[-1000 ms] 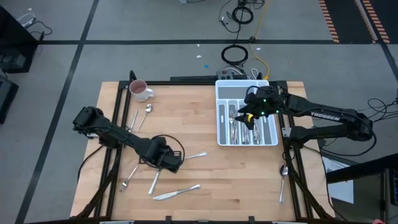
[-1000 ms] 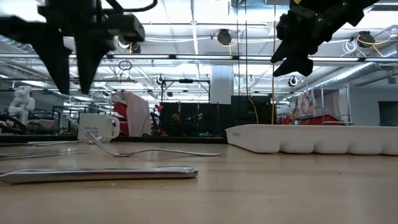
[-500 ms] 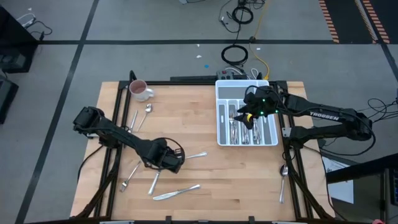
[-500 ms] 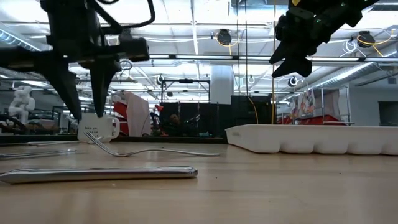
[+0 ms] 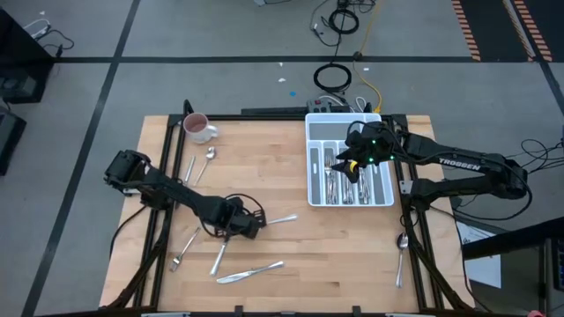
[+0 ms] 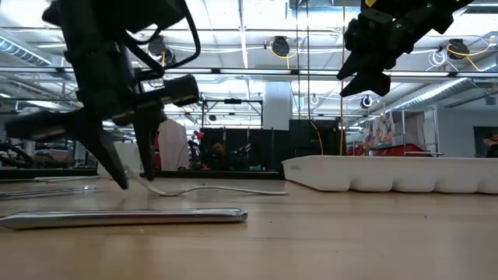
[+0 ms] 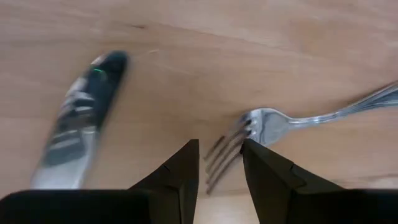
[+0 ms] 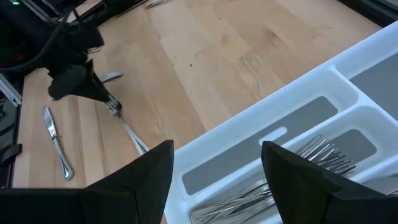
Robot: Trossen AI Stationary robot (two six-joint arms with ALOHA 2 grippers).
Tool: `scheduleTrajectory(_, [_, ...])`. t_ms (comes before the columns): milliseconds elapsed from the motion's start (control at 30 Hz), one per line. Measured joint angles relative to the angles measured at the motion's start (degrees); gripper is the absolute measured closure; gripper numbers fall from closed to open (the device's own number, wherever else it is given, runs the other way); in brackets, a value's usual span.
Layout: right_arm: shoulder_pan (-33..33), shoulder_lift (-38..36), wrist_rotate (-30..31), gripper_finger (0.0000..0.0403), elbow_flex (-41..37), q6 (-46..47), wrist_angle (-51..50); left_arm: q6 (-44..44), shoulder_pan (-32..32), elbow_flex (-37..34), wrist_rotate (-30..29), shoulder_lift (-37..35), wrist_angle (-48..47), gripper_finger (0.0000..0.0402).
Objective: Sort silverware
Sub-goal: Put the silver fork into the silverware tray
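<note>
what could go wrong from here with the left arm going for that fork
1. The left gripper has its jaws astride the tines of the shiny silver metal fork, not the handle; closing there may let the fork pivot or slip out.
2. The fork lies flat on the wooden table, so the fingertips could scrape the wood.
3. A silver table knife lies close by and could get nudged.

The right gripper hangs open above the white compartmented plastic tray.

The only legible marking is the white brand lettering "TROSSEN" on the right arm [image 5: 461,164], beside the table's right edge.
</note>
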Motion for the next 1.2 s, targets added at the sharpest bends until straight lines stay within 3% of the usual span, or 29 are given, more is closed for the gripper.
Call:
scheduleTrajectory(100, [0.0, 0.0, 0.0, 0.0167, 0.1, 0.0, 0.0, 0.2, 0.9, -2.8, 0.0, 0.0, 5.7, 0.0297])
scheduleTrajectory(267, [0.0, 0.0, 0.0, 0.0167, 0.1, 0.0, 0.0, 2.2, 1.3, -4.4, -1.8, -0.2, 10.3, 0.0385])
scheduleTrajectory(533, [0.0, 0.0, 0.0, 0.0167, 0.1, 0.1, 0.0, 5.0, 2.2, -4.7, -4.6, -1.4, 14.9, 0.0396])
scheduleTrajectory(767, [0.0, -1.1, 0.0, 0.0167, 0.1, 0.2, 2.1, 11.1, 2.9, -3.8, -7.0, -7.3, 15.0, 0.04])
scheduleTrajectory(1000, [-0.7, -5.4, 0.0, 0.0167, 0.1, -0.5, 5.4, 28.9, 6.4, -0.5, -7.2, -14.7, 10.0, 0.0401])
scheduleTrajectory(1100, [-1.5, -7.4, 0.4, 0.0167, 0.1, -1.3, 5.3, 42.2, 9.5, 1.7, -7.2, -16.4, 8.3, 0.0401])
scheduleTrajectory(1200, [-2.4, -9.1, 0.5, 0.0167, 0.1, -1.5, 5.0, 59.9, 14.0, 4.7, -3.6, -16.7, 7.4, 0.0401])
